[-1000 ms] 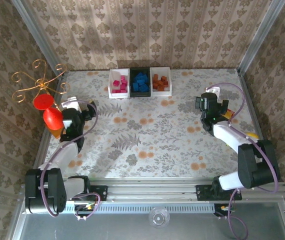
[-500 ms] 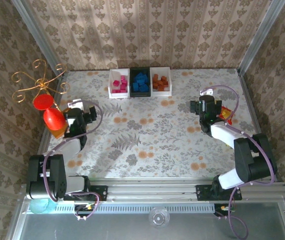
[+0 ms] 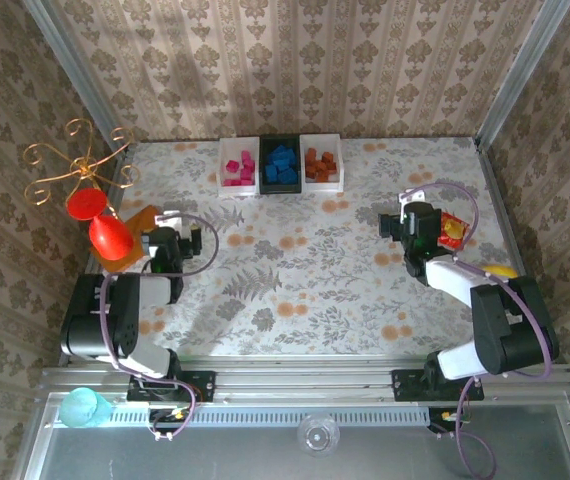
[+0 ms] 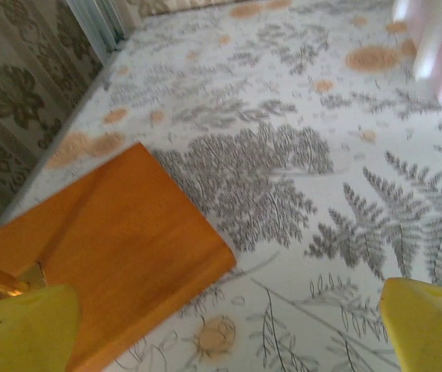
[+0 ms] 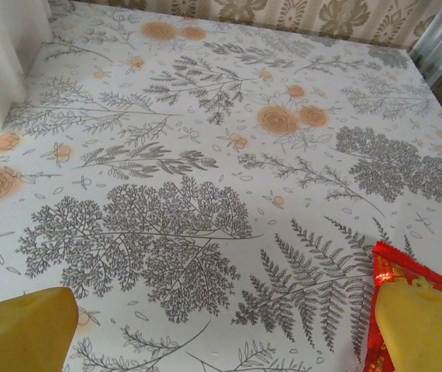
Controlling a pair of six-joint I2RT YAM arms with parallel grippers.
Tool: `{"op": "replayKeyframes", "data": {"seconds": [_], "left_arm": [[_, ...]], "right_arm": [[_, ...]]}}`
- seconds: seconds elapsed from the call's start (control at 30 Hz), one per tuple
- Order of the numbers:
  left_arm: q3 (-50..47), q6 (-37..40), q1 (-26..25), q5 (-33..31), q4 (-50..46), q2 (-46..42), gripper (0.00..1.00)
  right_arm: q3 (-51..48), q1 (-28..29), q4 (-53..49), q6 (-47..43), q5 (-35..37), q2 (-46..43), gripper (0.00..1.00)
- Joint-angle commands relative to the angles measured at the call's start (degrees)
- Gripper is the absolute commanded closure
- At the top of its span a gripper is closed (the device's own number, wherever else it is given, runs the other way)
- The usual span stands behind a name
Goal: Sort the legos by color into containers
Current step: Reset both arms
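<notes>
The left hand (image 4: 225,324) hangs low near the left edge of the surface (image 3: 295,262), its fingers spread wide with nothing between them. A flat orange block (image 4: 105,256) lies just by its left fingertip. Near the right edge, the right hand (image 5: 225,325) is spread just as wide and empty, with a red snack packet (image 5: 391,271) at its right fingertip. Well apart from both, at the middle of the far edge, the containers stand side by side. The left white bin (image 3: 221,172) holds pink legos (image 3: 237,167), the black bin (image 3: 264,166) holds blue legos (image 3: 281,165), and the right white bin (image 3: 339,166) holds reddish-brown legos (image 3: 320,163).
</notes>
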Motion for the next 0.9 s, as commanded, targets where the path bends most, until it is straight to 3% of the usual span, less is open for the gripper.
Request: {"op": "replayKeyframes", "data": {"seconds": [0.0,0.07,0.1,0.3,0.47,0.57,0.87], "left_arm": [[-1.28,1.08,0.80,1.95,9.20,0.95,0.00],[-1.46,1.99,0.81,1.20,12.71,3.68,0.00],[-0.74,0.59,1.12,2.13,8.36,2.17,0.00],[-0.45,-0.24,2.86,4.73,8.67,2.54,0.00],[-0.51,0.02,2.83,4.60,8.95,2.68,0.00],[-0.51,0.20,2.50,3.93,9.11,2.75,0.00],[-0.77,-0.06,2.04,1.46,9.81,2.80,0.00]], "right_arm": [[-1.62,-1.34,2.36,-0.31,-5.39,-3.27,0.00],[-3.26,-2.04,3.61,0.15,-6.51,-4.21,0.00],[-4.17,-2.48,4.93,0.61,-6.87,-4.51,0.00],[-8.25,-5.53,13.42,4.36,-9.27,-4.32,0.00],[-8.92,-8.22,17.76,6.32,-13.51,0.75,0.00],[-8.87,-8.43,20.82,5.28,-16.90,4.52,0.00],[-10.92,-8.26,25.50,4.73,-17.37,6.02,0.00]]}}
